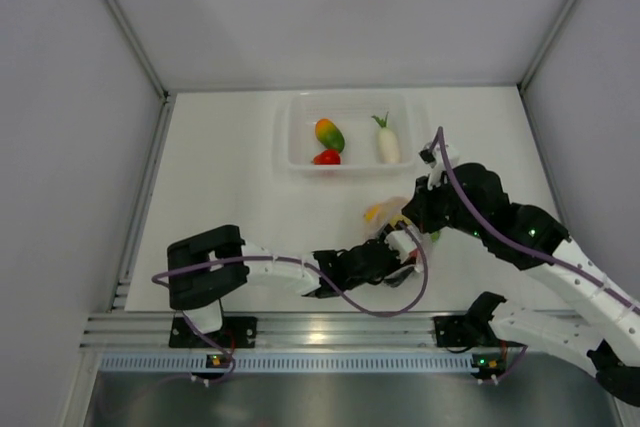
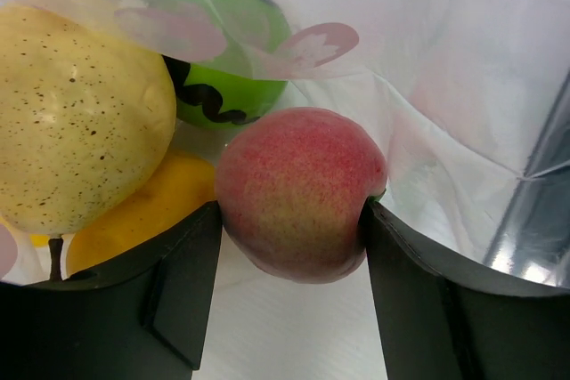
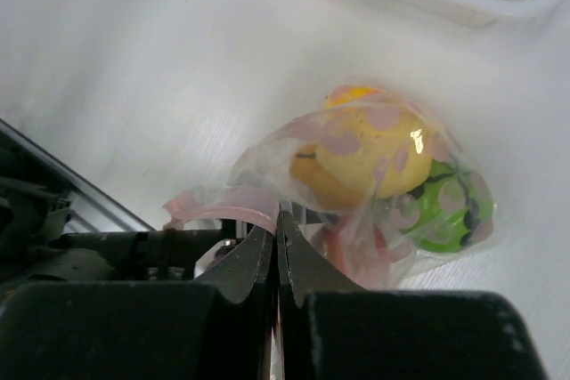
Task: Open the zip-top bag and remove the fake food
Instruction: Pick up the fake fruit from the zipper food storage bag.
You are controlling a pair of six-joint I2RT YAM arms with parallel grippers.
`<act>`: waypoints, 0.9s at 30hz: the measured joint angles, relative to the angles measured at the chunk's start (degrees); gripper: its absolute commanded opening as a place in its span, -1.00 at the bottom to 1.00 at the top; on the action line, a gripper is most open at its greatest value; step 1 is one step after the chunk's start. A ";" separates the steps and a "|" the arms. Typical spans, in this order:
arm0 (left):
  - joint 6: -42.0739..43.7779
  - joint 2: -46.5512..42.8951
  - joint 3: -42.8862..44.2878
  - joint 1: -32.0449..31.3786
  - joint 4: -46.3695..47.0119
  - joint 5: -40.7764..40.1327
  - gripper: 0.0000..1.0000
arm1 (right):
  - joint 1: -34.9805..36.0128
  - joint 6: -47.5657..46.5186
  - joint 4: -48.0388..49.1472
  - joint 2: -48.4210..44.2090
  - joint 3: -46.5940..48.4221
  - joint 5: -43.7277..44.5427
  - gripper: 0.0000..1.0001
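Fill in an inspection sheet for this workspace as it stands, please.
Surface: white table, no spills seen.
Job's things: clear crinkly zip-top bag with pink flower print holds a yellow speckled plastic pear and a green black-striped piece; a red-pink plastic peach is in the bag with them.
Clutter: clear rigid tub holding an orange-green fruit, a red piece and a white radish.
Hands: left hand has its fingers against both sides of the peach; right hand is shut on the bag's pink edge.
Cables: purple cables run along both arms; one loops low near the rail.
Surroundings: white walls; metal rail at the near edge.
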 measured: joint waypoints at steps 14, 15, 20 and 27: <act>-1.07 -7.96 -6.32 -1.70 -0.15 3.26 -1.00 | 0.74 -0.26 -0.87 3.19 -0.09 4.68 -1.00; -1.25 -8.50 -6.69 -1.73 -0.17 2.69 -1.00 | 0.74 -0.20 -0.76 3.23 -0.31 4.68 -1.00; -1.60 -13.03 -9.01 -2.67 -0.13 1.60 -1.00 | 0.90 0.02 -0.66 3.41 -2.16 7.15 -1.00; -1.81 -19.65 -12.66 -3.15 -0.24 -0.04 -1.00 | 1.77 1.16 1.44 4.68 -4.28 4.31 -1.00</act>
